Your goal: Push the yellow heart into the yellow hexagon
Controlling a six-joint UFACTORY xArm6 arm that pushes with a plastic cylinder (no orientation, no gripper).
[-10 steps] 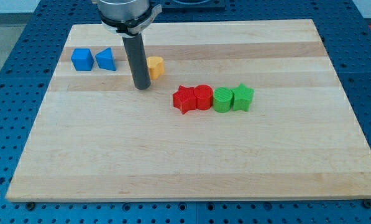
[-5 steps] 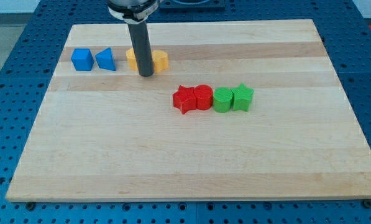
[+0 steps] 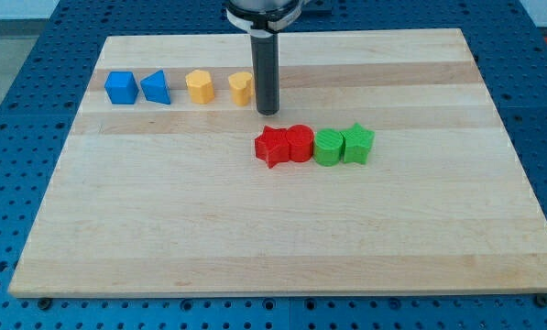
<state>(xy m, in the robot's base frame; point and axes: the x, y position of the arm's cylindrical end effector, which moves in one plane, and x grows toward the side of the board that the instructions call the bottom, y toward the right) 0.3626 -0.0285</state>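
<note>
The yellow heart (image 3: 241, 88) lies near the view's top, left of centre. The yellow hexagon (image 3: 199, 86) lies a short way to its left, with a small gap between them. My tip (image 3: 268, 112) stands just right of the yellow heart and slightly below it, close beside it; I cannot tell whether it touches.
A blue block (image 3: 120, 87) and a blue triangle-like block (image 3: 156, 88) lie at the view's upper left. A red star (image 3: 272, 147), a red cylinder (image 3: 299, 143), a green cylinder (image 3: 328, 147) and a green star (image 3: 357, 143) form a row below my tip.
My tip has moved from in front of the yellow hexagon to the right side of the yellow heart. The hexagon, hidden earlier, now shows fully.
</note>
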